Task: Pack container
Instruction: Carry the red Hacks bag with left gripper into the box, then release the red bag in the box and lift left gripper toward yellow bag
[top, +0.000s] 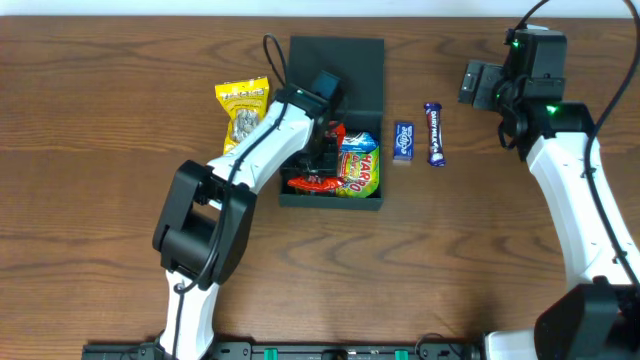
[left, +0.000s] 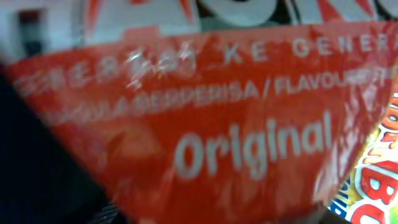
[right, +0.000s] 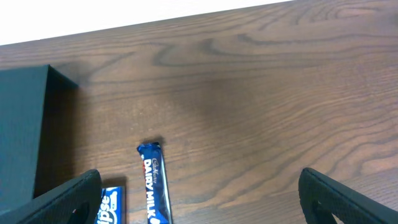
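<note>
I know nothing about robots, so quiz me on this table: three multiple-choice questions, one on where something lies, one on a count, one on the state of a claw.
1. Where does the yellow packet lie?
A) on the table beside the container
B) inside it
C) under a blue wrapper

2. How many blue bars lie on the table outside the container?
A) one
B) two
C) four

3. What state is the right gripper in?
A) shut on a bar
B) down inside the container
C) open, holding nothing

Answers:
1 A: it rests on bare wood next to the container's wall.
2 B: a short blue bar and a longer blue bar lie side by side.
3 C: its fingers stand wide apart above the table with nothing between them.
</note>
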